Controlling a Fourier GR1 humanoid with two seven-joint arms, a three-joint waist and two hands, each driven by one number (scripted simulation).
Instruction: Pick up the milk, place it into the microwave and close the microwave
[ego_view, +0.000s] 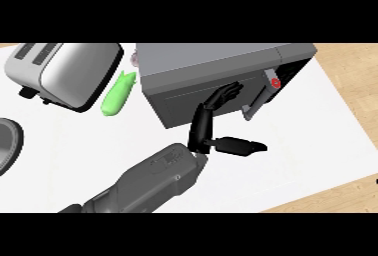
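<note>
My hand (210, 117) is spread wide, straight fingers touching the microwave (214, 70) door, thumb sticking out sideways. The milk is out of sight. A toaster (63, 70) and green cucumber (118, 93) lie left on the surface (310, 145).

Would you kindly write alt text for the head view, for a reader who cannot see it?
A black hand with straight fingers presses the door of a grey microwave, which is nearly closed. A silver toaster and a green cucumber-like vegetable lie to the left on the white counter.
</note>
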